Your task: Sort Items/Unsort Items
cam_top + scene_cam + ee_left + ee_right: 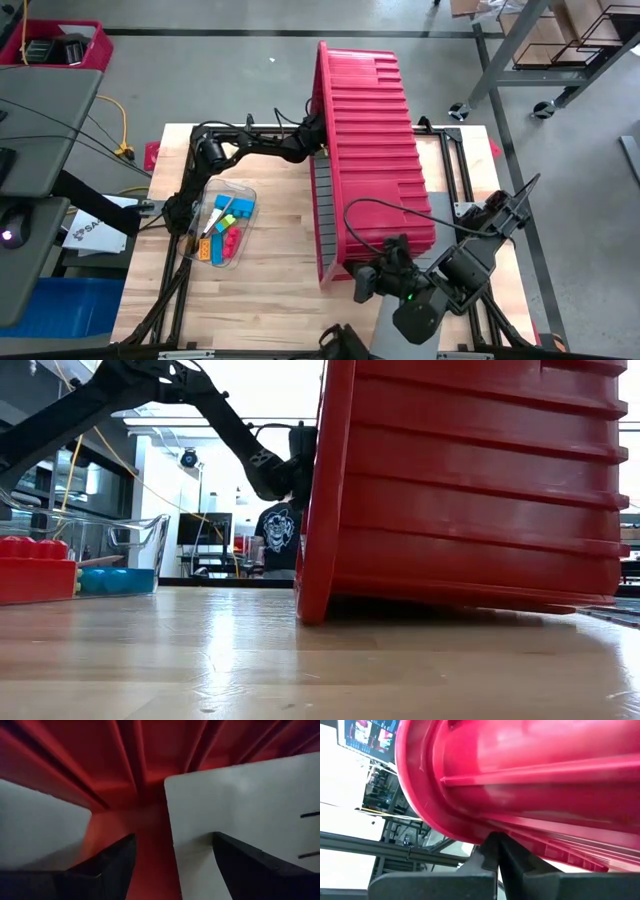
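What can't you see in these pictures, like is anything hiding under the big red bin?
- Under the tipped red bin: hidden in every view by its own ribbed walls.
- Left gripper: in the high view the bin's edge covers its fingertips; its wrist view shows its dark fingers and red plastic.
- Items in the clear tray: too small in the high view to count; cut off at the low view's edge.
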`<act>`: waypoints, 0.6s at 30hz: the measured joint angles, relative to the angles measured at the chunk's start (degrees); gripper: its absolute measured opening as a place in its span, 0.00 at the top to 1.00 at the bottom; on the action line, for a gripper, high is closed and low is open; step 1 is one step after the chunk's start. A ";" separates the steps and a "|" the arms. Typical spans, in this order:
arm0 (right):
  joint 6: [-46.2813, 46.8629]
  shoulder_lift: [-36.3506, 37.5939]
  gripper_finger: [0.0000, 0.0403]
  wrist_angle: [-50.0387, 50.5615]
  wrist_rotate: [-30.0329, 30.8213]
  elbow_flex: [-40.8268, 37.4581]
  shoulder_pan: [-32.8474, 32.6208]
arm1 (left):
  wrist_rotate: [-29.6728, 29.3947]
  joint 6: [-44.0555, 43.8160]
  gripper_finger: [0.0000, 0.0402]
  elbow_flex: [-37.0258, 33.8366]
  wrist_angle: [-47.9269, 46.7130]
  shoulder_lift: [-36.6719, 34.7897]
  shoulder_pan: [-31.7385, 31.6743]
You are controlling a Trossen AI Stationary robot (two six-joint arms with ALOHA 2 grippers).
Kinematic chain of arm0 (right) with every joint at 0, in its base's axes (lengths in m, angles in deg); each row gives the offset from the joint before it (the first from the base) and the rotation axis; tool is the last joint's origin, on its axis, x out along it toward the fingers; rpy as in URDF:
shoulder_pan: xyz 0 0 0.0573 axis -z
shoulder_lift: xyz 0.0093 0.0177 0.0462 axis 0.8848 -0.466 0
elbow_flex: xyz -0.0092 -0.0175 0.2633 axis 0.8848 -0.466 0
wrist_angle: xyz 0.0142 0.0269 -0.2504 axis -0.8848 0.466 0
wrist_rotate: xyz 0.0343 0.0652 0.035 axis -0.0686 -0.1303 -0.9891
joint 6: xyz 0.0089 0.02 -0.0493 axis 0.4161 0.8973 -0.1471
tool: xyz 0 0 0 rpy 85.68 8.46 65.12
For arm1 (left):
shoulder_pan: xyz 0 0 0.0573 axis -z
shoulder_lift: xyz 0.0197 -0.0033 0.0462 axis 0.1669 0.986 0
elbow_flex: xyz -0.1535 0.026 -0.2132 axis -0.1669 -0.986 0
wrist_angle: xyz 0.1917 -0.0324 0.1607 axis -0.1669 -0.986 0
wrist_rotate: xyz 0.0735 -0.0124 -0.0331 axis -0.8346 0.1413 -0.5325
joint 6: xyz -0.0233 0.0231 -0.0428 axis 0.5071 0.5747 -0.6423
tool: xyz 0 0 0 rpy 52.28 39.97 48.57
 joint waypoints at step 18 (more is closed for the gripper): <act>-14.59 -0.29 1.00 -12.46 1.60 0.00 0.75 | 4.40 3.42 0.40 27.80 -5.73 14.04 1.92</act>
